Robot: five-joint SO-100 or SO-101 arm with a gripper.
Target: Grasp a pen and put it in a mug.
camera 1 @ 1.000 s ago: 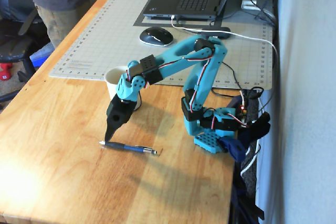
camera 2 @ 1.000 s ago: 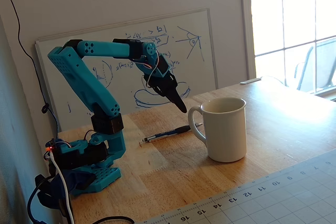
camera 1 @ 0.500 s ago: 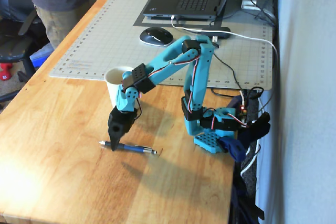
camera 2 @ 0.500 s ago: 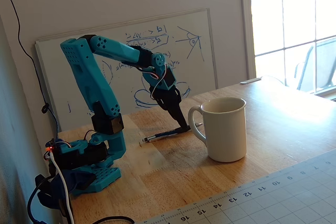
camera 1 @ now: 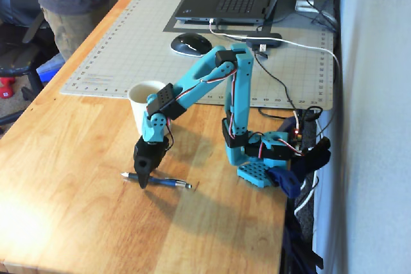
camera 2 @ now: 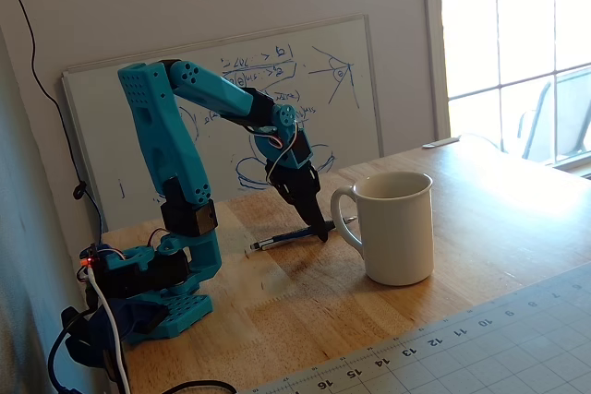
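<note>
Grasp step: fingers (camera 1: 142,181) pinch together on the pen (camera 1: 168,182); next, lift toward the mug (camera 1: 142,97) at 12 o'clock.

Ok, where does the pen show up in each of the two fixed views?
In a fixed view: the pen lies on the wooden table low and left of centre, under the gripper.
In a fixed view: the pen lies near the centre, just left of the mug, gripper at its right end.
Shared landmark: the white mug.

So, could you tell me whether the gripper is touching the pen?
Touching: in a fixed view the gripper tip sits down on the pen, with no gap.
</note>
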